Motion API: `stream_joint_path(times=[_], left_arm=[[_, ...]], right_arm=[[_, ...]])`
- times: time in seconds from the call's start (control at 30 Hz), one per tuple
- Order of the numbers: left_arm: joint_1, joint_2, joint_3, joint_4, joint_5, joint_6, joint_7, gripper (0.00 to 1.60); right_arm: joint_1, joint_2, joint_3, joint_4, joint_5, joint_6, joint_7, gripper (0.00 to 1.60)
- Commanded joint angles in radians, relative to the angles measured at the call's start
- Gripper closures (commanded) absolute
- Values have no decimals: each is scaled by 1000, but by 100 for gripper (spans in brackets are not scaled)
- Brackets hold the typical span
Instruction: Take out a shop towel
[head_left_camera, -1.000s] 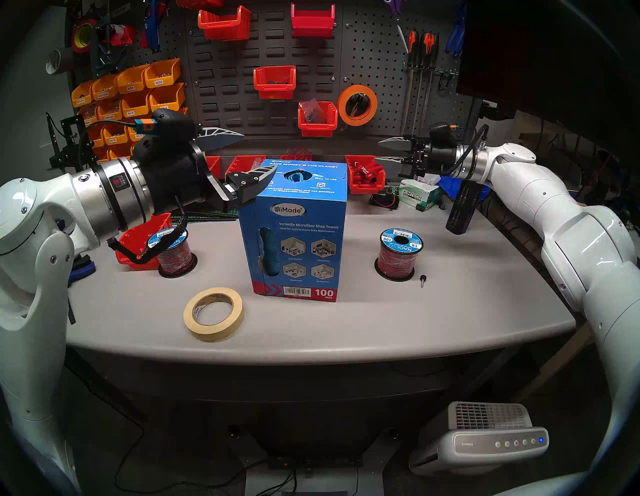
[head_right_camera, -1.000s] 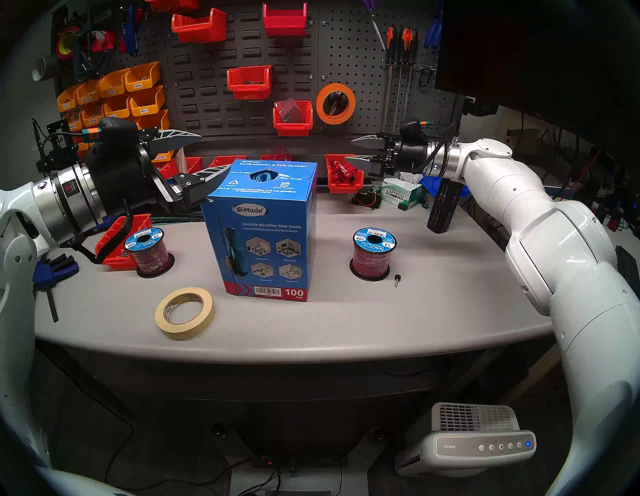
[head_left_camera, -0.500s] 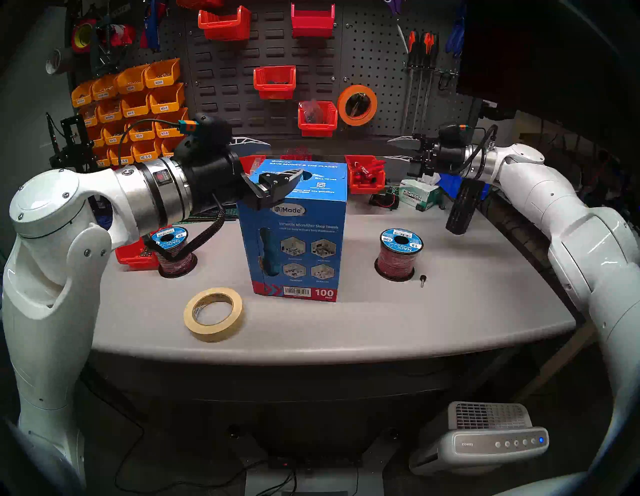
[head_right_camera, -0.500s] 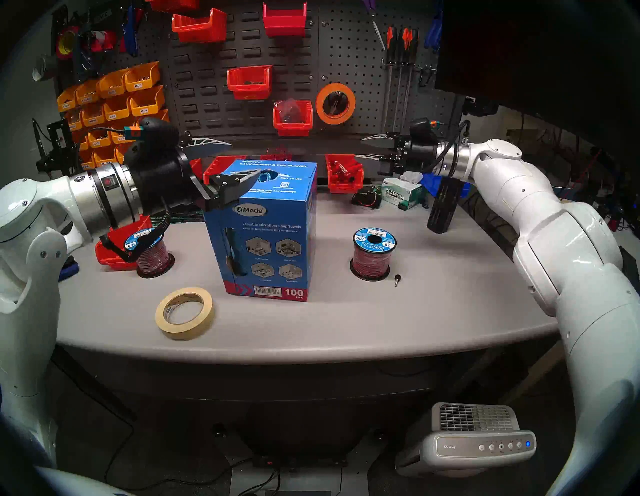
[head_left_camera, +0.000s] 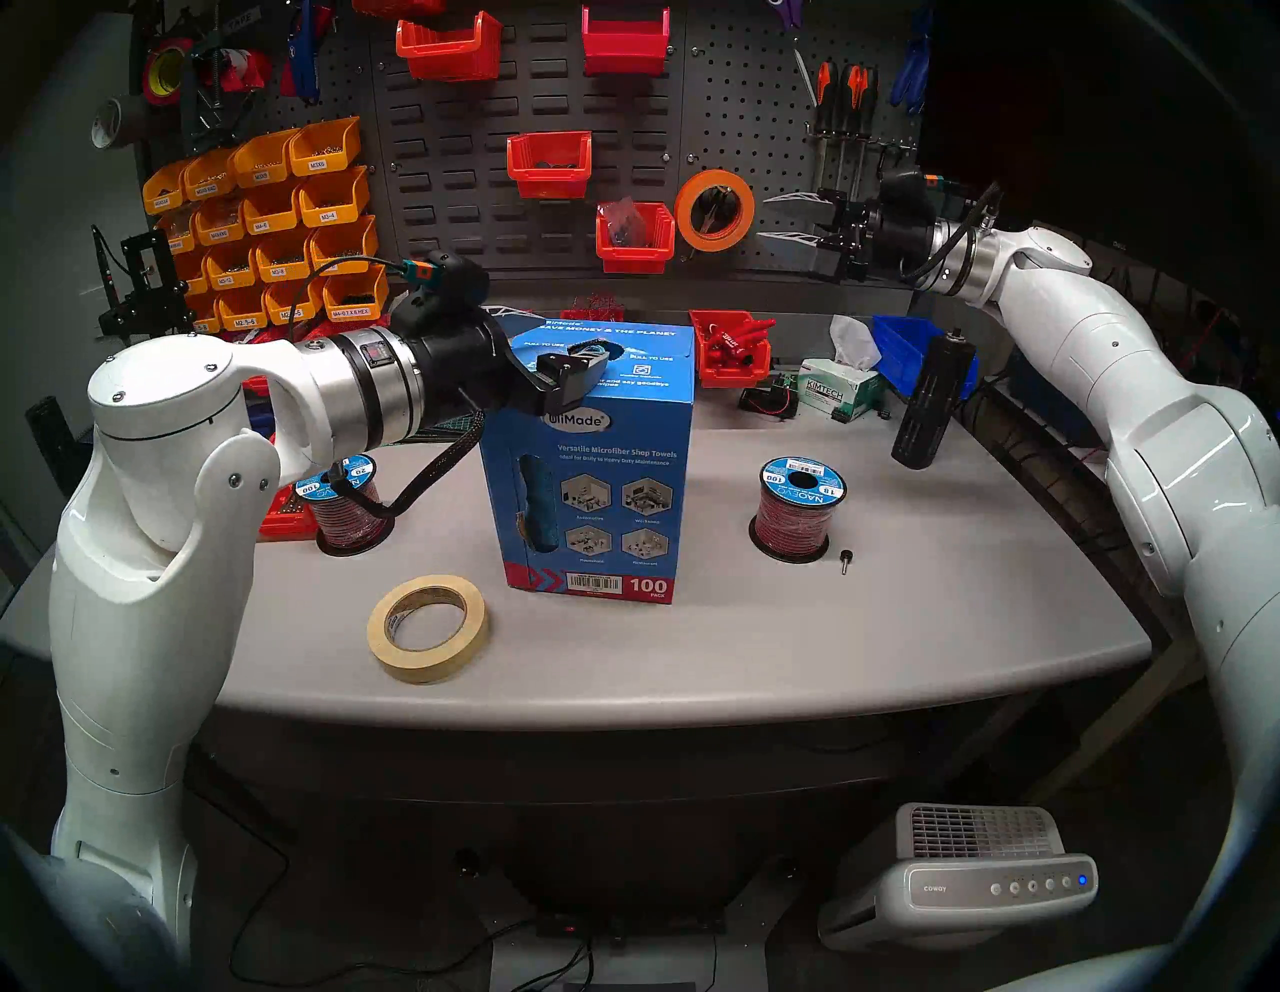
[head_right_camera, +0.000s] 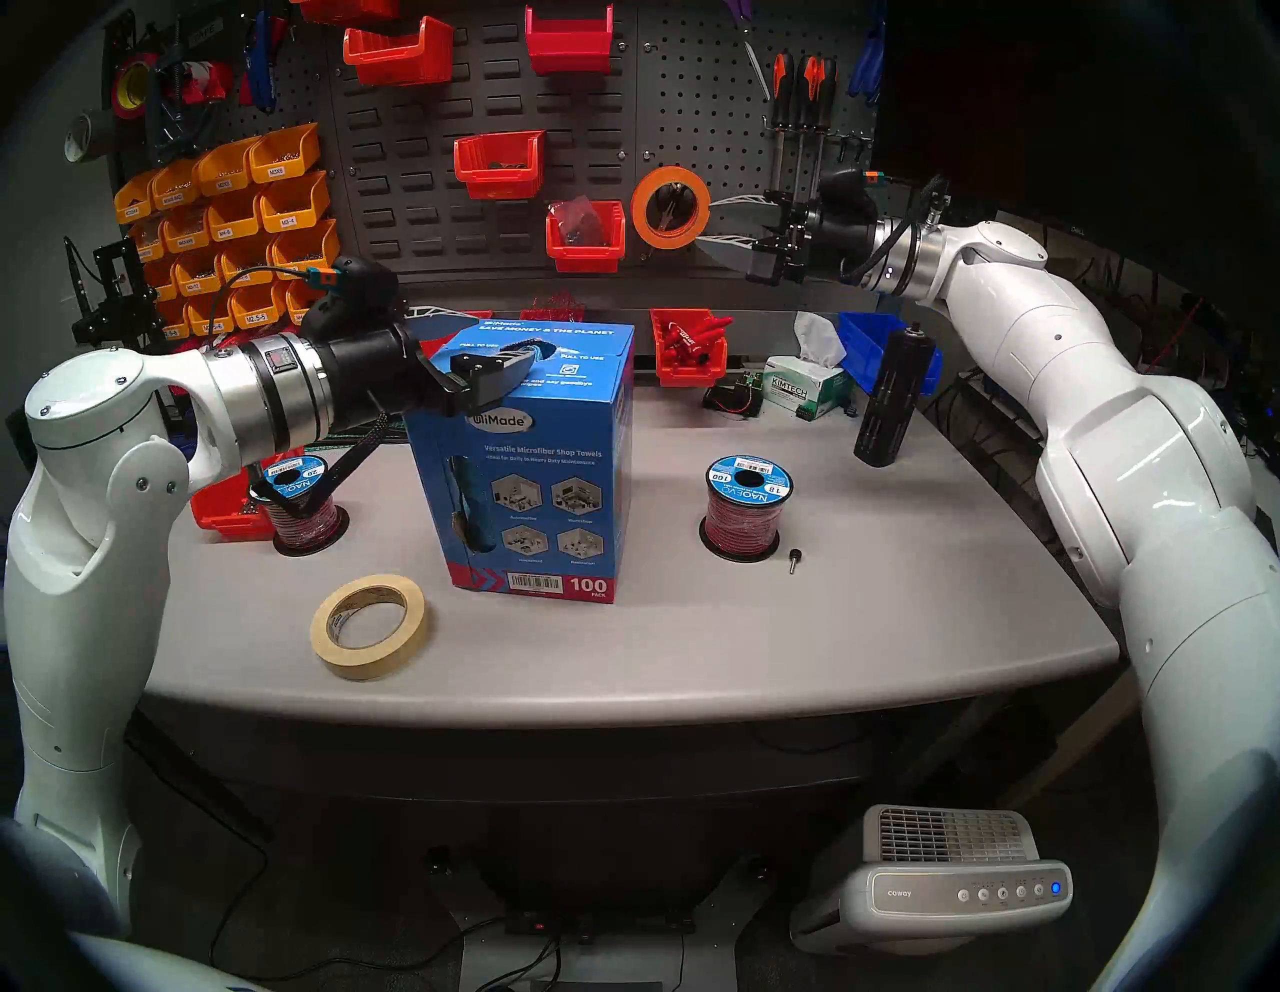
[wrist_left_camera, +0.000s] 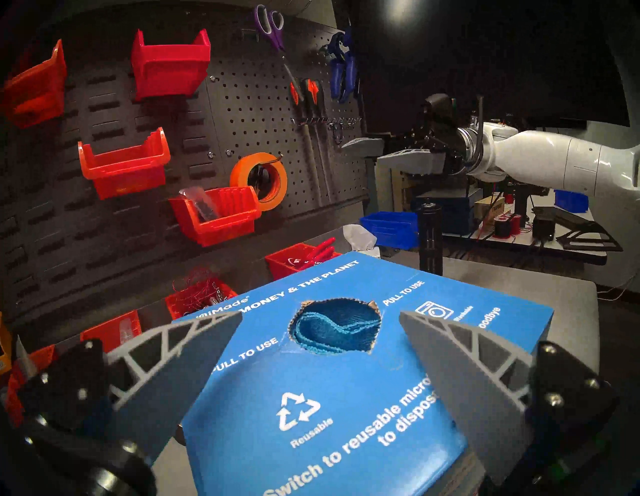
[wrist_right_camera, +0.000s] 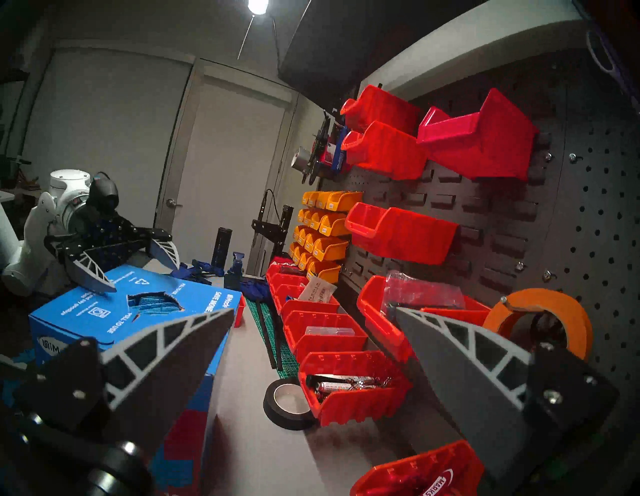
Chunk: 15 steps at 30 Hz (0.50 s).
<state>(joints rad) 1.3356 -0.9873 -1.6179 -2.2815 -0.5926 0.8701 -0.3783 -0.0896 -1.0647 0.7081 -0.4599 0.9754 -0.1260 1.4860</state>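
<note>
The blue carton (head_left_camera: 596, 457) stands upright in the middle of the grey table (head_left_camera: 900, 623). The shop towel (wrist_left_camera: 334, 329) sits folded inside the torn round hole in the carton's top, its edge showing in the opening; none of it is pulled out.

The left gripper (wrist_left_camera: 320, 325) hovers over the carton's top, pointing roughly level toward the right, jaws wide apart, one finger on each side of the hole. It holds nothing, and whether the fingers touch the cardboard is unclear.

The right gripper (head_left_camera: 789, 218) is high at the far right, in front of the pegboard (head_left_camera: 450, 173) beside the orange tape (head_left_camera: 715, 210), well apart from the carton. Its jaws are spread wide and empty.

A tan tape roll (head_left_camera: 427, 629) lies near left of the carton, with a wire spool (head_left_camera: 796, 509) to the right.
</note>
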Motion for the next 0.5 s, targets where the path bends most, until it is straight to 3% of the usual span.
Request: stream_joint_path(times=[0.0,0.47], left_arm=[[-65,-21,-9,-9,0,17,32,0],[-130,-53,-36,-38,-14,90,90,0]], right_arm=[[106,-48,31,-94,12,38,-3,0],[182,-90,-56,-147,-37,169,-3,0]])
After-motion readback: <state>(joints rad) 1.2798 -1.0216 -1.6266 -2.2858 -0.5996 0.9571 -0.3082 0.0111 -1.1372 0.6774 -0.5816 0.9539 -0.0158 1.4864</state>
